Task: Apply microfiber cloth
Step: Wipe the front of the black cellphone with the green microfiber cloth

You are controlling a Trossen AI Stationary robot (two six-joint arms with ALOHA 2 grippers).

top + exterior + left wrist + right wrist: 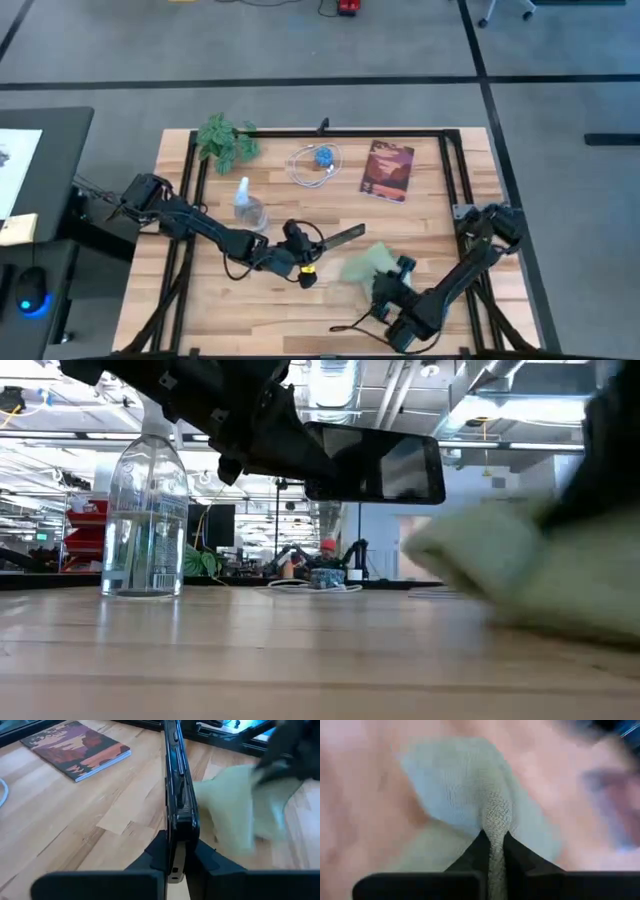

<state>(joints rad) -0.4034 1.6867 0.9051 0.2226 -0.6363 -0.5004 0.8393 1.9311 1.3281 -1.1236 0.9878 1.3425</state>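
While the left gripper (312, 250) grips the phone (340, 237) mid-frame above the tabletop (300, 310), the right gripper (392, 272) pinches the microfiber cloth (366, 263) just beside it; wiping looks not started.

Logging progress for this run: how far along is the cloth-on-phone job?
Both pickups look done: the left gripper holds the black phone on edge above the table, and the right gripper pinches the microfiber cloth. In hand: cloth beside the phone. Left: wiping; no contact shows yet.
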